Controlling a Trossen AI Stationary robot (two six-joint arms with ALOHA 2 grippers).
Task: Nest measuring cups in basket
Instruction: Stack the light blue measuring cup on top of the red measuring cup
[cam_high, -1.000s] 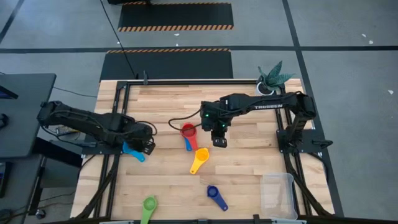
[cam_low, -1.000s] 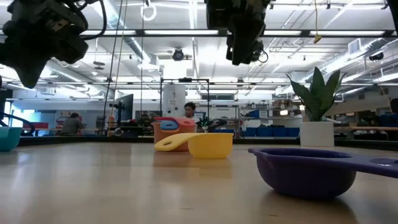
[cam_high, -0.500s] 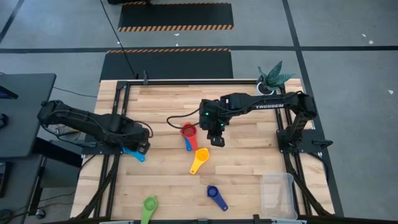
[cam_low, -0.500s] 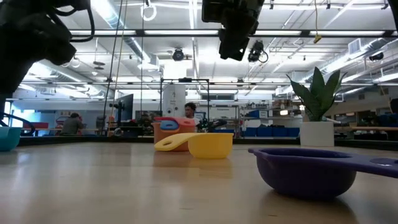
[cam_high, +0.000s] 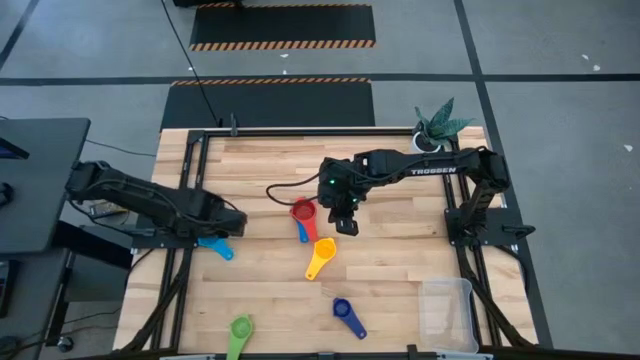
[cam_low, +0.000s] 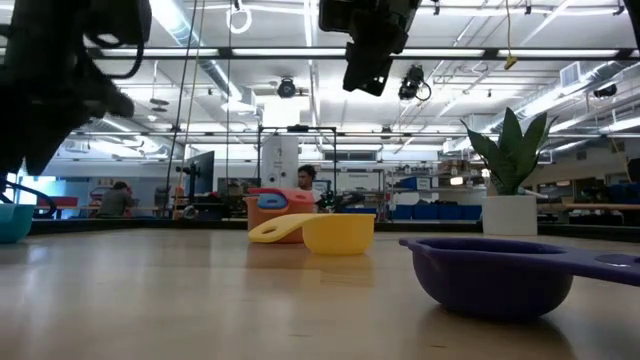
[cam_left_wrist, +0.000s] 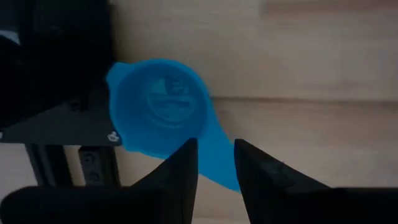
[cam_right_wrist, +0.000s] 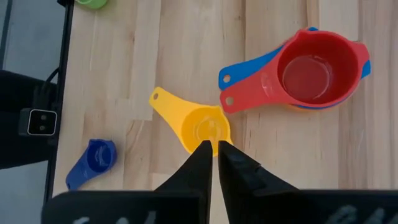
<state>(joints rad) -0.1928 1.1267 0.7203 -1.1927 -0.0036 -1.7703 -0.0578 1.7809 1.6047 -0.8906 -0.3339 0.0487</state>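
Light blue cup (cam_left_wrist: 163, 107) lies on the wooden table (cam_high: 400, 270) at its left edge, my left gripper (cam_left_wrist: 216, 163) parted above its handle. My right gripper (cam_right_wrist: 213, 152), fingers together and empty, hovers over the yellow cup (cam_right_wrist: 202, 129). Clear basket (cam_high: 446, 312) sits at the right front corner.

Wood table (cam_high: 400, 260) w/ measuring cups (cam_high: 320, 258), basket (cam_high: 447, 312), plant pot (cam_high: 428, 142)

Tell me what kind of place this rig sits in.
Probably a robotics lab or workshop hall: hazard-striped floor mats beyond the wooden table, and in the low view exposed ceiling ducts and blue storage bins behind.
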